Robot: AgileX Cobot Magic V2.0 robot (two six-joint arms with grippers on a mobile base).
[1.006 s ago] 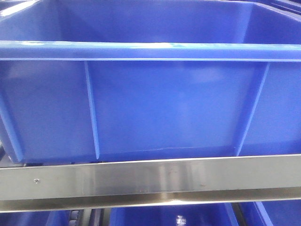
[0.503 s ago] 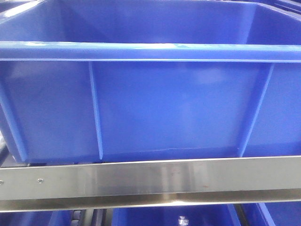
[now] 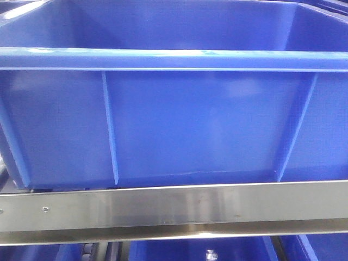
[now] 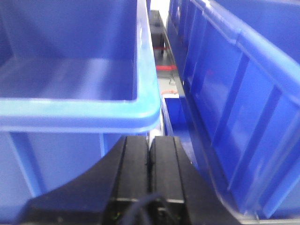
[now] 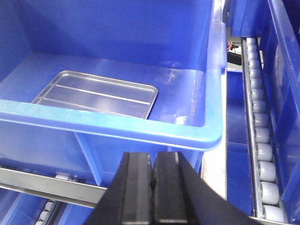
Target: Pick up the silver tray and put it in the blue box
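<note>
The silver tray (image 5: 98,96) lies flat on the floor of the blue box (image 5: 117,124), towards its left side, two long ridges showing. In the front view the blue box's (image 3: 174,119) ribbed side wall fills the picture and the tray is hidden. My right gripper (image 5: 153,157) is shut and empty, just outside and below the box's near rim, apart from the tray. The left gripper (image 4: 150,140) is also shut on nothing. It sits below the rounded corner of a blue box (image 4: 75,110) whose inside shows no tray.
A steel rail (image 3: 174,209) runs under the box, with more blue bins (image 3: 196,250) below it. A roller track (image 5: 260,140) runs along the box's right side. Another ribbed blue bin (image 4: 243,93) stands close on the right in the left wrist view.
In the front view the box and rail have shifted slightly right and down in the picture over the first half second, then held still.
</note>
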